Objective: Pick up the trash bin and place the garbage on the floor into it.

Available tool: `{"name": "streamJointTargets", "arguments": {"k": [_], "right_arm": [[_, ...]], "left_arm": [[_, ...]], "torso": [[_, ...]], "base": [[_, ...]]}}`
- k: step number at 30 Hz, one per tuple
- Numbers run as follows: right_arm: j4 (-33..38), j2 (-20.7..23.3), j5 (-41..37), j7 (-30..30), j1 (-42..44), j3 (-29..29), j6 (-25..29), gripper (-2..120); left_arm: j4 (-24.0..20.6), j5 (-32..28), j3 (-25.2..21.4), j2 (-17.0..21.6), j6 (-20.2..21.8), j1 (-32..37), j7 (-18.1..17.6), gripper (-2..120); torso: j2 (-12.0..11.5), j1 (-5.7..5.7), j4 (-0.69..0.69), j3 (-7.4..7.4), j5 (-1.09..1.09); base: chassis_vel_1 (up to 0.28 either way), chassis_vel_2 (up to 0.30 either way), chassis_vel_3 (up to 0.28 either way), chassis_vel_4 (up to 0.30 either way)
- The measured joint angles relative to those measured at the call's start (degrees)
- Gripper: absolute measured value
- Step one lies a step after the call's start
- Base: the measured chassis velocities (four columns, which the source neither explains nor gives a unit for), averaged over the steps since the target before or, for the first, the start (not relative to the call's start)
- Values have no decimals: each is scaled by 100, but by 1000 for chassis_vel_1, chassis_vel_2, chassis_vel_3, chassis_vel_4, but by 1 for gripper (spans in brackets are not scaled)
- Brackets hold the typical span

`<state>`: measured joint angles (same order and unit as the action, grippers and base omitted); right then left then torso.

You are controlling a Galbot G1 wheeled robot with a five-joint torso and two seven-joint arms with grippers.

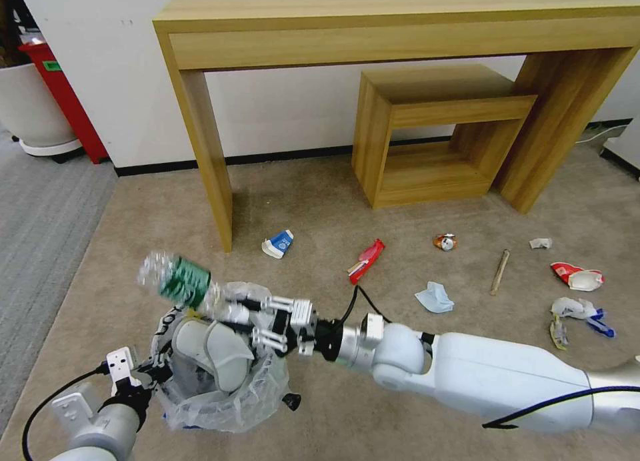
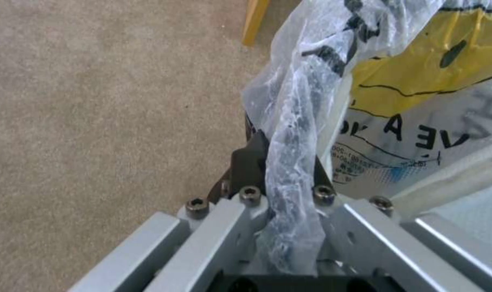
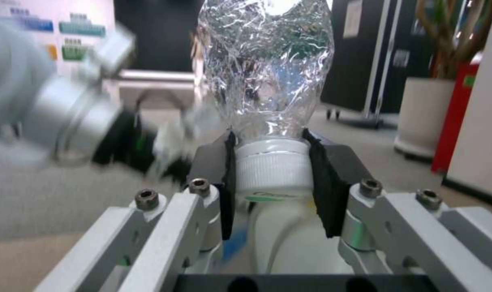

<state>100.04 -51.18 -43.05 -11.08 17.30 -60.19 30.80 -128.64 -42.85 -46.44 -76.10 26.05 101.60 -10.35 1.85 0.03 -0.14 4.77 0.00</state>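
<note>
My left gripper [image 1: 155,369] at the lower left is shut on the rim of the trash bin [image 1: 267,389], a small bin lined with crinkly white plastic. The left wrist view shows a twisted fold of the liner [image 2: 292,134] pinched between the black pads [image 2: 248,162]. A white slipper [image 1: 213,354] lies inside the bin. My right gripper [image 1: 230,309] is shut on the white cap of a green-label plastic bottle [image 1: 177,277], held above the bin's rim. In the right wrist view the cap sits between the pads [image 3: 324,178] and the crumpled bottle [image 3: 267,69] points away.
On the beige carpet lie a blue-white carton [image 1: 278,243], red wrapper [image 1: 367,259], crushed can [image 1: 445,242], wooden stick [image 1: 500,271], pale blue mask [image 1: 435,297], crumpled paper [image 1: 541,243] and more wrappers [image 1: 577,277]. A wooden console table [image 1: 200,147] and a small wooden stool [image 1: 433,141] stand behind.
</note>
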Motion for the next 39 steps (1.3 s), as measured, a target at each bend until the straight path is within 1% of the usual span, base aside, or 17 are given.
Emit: {"name": "streamJointTargets", "arguments": {"k": [10, 13, 16, 18, 19, 22, 23, 24, 26, 27, 30, 32, 33, 34, 35, 38, 39], "right_arm": [[-877, -473, 366, 121, 268, -209, 63, 27], [-1002, -546, 444, 146, 271, -219, 60, 27], [-1089, -603, 486, 167, 282, -232, 56, 31], [-1162, -653, 537, 212, 324, -237, 50, 42], [-1162, -653, 537, 212, 324, -237, 50, 42], [-1173, -656, 586, 221, 350, -227, 47, 58], [-1173, -656, 586, 221, 350, -227, 47, 58], [-1145, -633, 588, 220, 353, -201, 47, 64], [-1089, -605, 588, 220, 374, -150, 47, 71], [-1089, -605, 588, 220, 374, -150, 47, 71], [-860, -521, 539, 318, 523, 148, -4, 86], [-794, -492, 525, 364, 563, 235, -27, 89], [-692, -449, 503, 446, 636, 382, -70, 96], [-563, -393, 466, 543, 721, 566, -144, 98], [-563, -393, 466, 543, 721, 566, -144, 98], [-141, -255, 273, 904, 965, 1280, -389, 100], [-141, -255, 273, 904, 965, 1280, -389, 100]], "left_arm": [[6, 41, 36, -78, -11, -8, 12, 1], [13, 47, 40, -86, -18, -14, 13, 1], [19, 51, 55, -101, -18, -23, 13, 1], [30, 63, 71, -110, -19, -25, 17, 1], [30, 63, 71, -110, -19, -25, 17, 1], [48, 65, 72, -98, -22, -26, 30, 1], [48, 65, 72, -98, -22, -26, 30, 1], [48, 64, 66, -86, -24, -27, 31, 1], [51, 60, 63, -79, -26, -32, 34, 1], [51, 60, 63, -79, -26, -32, 34, 1], [87, 52, 63, -67, -26, -45, 38, 1], [95, 52, 63, -67, -26, -46, 38, 1], [99, 54, 62, -66, -26, -43, 38, 1], [100, 55, 62, -63, -26, -39, 38, 1], [100, 55, 62, -63, -26, -39, 38, 1], [102, 56, 53, -43, -34, -35, 39, 1], [102, 56, 53, -43, -34, -35, 39, 1]], "torso": [[0, 0, 1, 0, 0], [0, 0, 1, 0, 0], [0, 0, 1, 0, 0], [0, 0, 1, 0, 0], [0, 0, 1, 0, 0], [0, 0, 1, 0, 0], [0, 0, 1, 0, 0], [0, 0, 1, 0, 0], [0, 0, 1, 0, 0], [0, 0, 1, 0, 0], [0, 0, 1, 0, 0], [0, 0, 0, 0, 0], [0, 0, 1, 0, 0], [0, 0, 1, 0, 1], [0, 0, 1, 0, 1], [0, 0, 0, 0, 1], [0, 0, 0, 0, 1]], "base": [[0, 0, 0, 0], [0, 0, 0, 0], [0, 0, 0, 0], [0, 0, 0, 0], [0, 0, 0, 0], [0, 0, 0, 0], [0, 0, 0, 0], [0, 0, 0, 0], [0, 0, 0, 0], [0, 0, 0, 0], [0, 0, 0, 0], [0, 0, 0, 0], [0, 0, 0, 0], [0, 0, 0, 0], [0, 0, 0, 0], [0, 0, 0, 0], [0, 0, 0, 0]]}}
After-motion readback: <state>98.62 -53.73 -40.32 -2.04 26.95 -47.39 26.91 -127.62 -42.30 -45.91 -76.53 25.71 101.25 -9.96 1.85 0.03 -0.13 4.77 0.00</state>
